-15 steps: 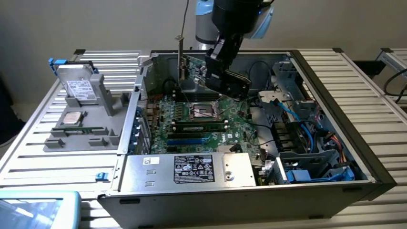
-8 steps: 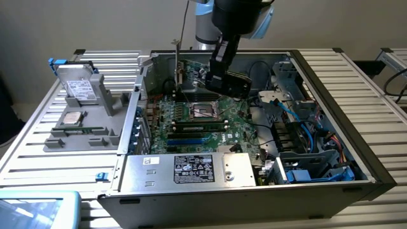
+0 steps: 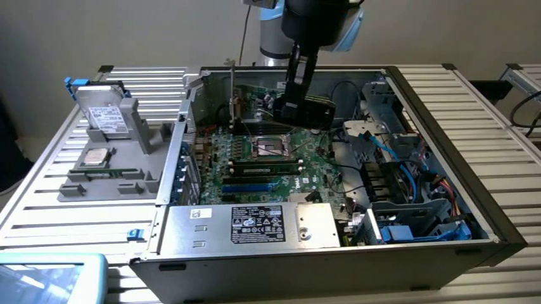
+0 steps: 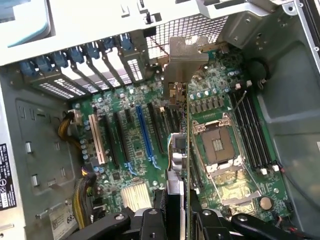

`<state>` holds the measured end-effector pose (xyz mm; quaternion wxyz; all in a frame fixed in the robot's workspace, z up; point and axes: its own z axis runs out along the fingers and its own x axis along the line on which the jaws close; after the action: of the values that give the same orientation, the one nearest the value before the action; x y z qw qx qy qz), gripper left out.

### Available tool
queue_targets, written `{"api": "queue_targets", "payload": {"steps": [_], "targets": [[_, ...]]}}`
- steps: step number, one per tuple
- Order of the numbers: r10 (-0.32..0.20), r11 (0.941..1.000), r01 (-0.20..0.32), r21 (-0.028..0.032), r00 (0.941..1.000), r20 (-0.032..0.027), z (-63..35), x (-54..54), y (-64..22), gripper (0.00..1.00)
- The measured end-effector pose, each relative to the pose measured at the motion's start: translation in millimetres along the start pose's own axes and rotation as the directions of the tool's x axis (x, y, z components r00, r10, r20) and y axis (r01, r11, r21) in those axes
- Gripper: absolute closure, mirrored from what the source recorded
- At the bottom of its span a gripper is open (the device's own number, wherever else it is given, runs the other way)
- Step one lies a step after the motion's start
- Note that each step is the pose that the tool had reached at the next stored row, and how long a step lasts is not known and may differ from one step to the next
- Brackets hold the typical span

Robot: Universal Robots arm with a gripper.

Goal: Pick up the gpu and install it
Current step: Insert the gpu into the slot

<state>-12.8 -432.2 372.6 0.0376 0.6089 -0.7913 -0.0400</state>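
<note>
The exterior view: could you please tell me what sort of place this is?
Probably a robotics lab bench for computer assembly: an open computer case sits on a slatted metal table, a tray beside it holds a hard drive, and a robot arm holds a graphics card over the motherboard.

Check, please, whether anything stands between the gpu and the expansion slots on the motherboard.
Nothing visible does: the hand holds the gpu edge-on above the motherboard, and the expansion slots look empty.

Probably a robotics lab or test bench — an opened computer case (image 3: 296,273) sits on a slatted aluminium table (image 3: 477,95), robot arm (image 3: 272,44) overhead.
</note>
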Motion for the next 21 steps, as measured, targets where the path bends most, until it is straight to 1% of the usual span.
{"api": "queue_targets", "payload": {"steps": [3, 5, 7, 10, 11, 12, 13, 14, 18, 21], "targets": [[-0.054, 0.9986, 0.054, 0.0027, 0.9986, -0.0054, 0.4, 0.0, 0.0, 0.72], [-0.089, 0.996, 0.089, 0.0069, 0.996, -0.0085, 0.4, 0.0, 0.0, 0.72], [-0.118, 0.9929, 0.118, 0.0155, 0.993, -0.0114, 0.5, 0.0, -0.1, 0.72], [-0.147, 0.9884, 0.148, 0.0349, 0.9889, -0.0193, 0.7, 0.0, -0.1, 0.72], [-0.157, 0.9866, 0.158, 0.0393, 0.9873, -0.0241, 0.7, 0.0, -0.1, 0.72], [-0.168, 0.9847, 0.169, 0.0427, 0.9854, -0.0302, 0.8, 0.0, -0.1, 0.72], [-0.177, 0.983, 0.178, 0.044, 0.9835, -0.0375, 0.9, -0.1, -0.1, 0.72], [-0.183, 0.9818, 0.185, 0.0441, 0.9823, -0.0401, 1.0, -0.2, -0.1, 0.72], [-0.183, 0.9818, 0.185, 0.0447, 0.9823, -0.0407, 1.1, 0.0, 0.7, 0.72], [-0.191, 0.9801, 0.193, 0.048, 0.9807, -0.0417, 2.5, 0.6, 3.3, 0.72]]}}
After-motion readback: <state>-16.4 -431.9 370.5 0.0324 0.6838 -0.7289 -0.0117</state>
